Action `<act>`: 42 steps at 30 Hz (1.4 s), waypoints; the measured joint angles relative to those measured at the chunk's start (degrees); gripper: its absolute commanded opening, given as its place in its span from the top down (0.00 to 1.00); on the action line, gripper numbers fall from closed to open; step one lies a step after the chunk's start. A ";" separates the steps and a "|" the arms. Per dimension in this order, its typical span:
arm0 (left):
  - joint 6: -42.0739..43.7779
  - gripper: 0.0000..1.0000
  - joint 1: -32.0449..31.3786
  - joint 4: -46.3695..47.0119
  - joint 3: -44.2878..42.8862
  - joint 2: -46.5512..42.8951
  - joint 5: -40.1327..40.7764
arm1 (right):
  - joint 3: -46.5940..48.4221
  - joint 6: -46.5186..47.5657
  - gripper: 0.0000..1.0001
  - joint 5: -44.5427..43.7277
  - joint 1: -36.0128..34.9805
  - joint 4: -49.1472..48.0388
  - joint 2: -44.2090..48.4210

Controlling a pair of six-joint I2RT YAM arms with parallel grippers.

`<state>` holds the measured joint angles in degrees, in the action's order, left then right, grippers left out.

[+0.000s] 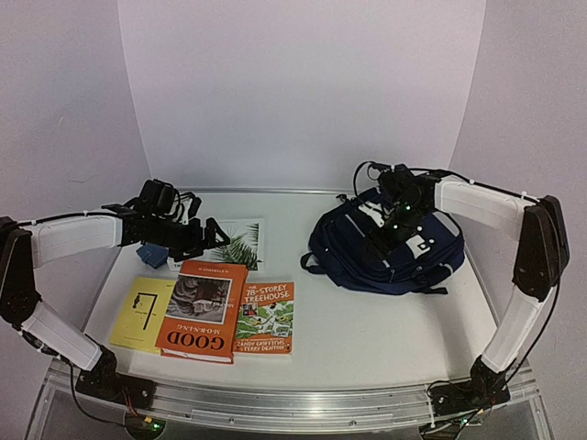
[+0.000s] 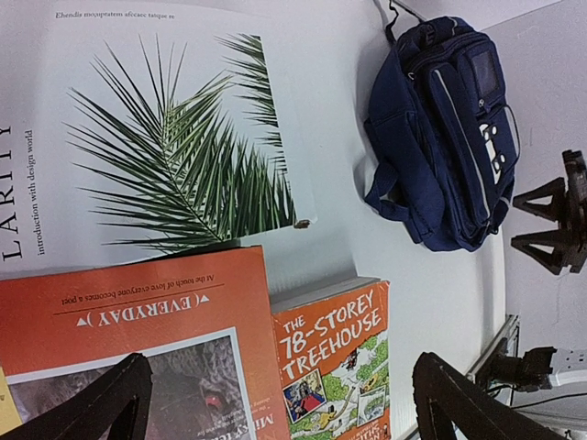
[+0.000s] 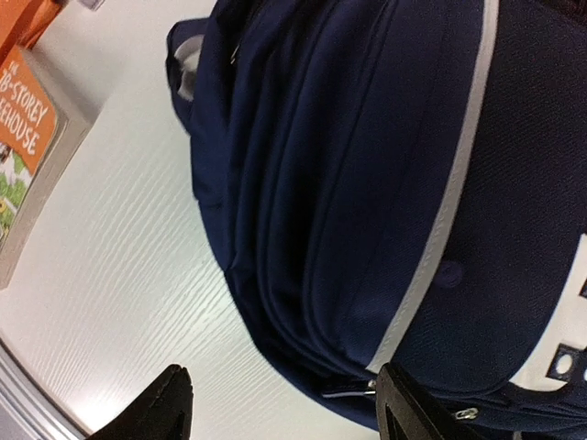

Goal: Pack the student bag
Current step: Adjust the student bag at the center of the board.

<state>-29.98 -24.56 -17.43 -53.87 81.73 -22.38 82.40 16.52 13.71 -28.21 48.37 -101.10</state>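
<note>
Two tools are hanging spread, likely readying: the left tool (image 2: pixel 282 385) over the books (image 2: pixel 165 312) to fetch one, the right tool (image 3: pixel 284 396) over the student bag (image 3: pixel 367 183) to unzip it.

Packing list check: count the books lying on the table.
4: thin yellow paperback front left; orange GOOD MORNING book overlapping it; orange-green 78-Storey Treehouse paperback beside that; white palm-leaf book behind. More may hide underneath.

Left arm (image 1: pixel 73 236) and right arm (image 1: pixel 477 206) reach inward, jaws apart.
</note>
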 measured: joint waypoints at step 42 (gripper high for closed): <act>0.00 0.00 -0.03 1.55 0.35 1.19 -0.04 | -3.90 7.76 1.00 -4.88 -0.36 -2.70 5.01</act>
<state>-29.98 -24.59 -15.88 -53.52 82.91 -22.42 78.50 24.28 8.83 -28.57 45.68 -96.10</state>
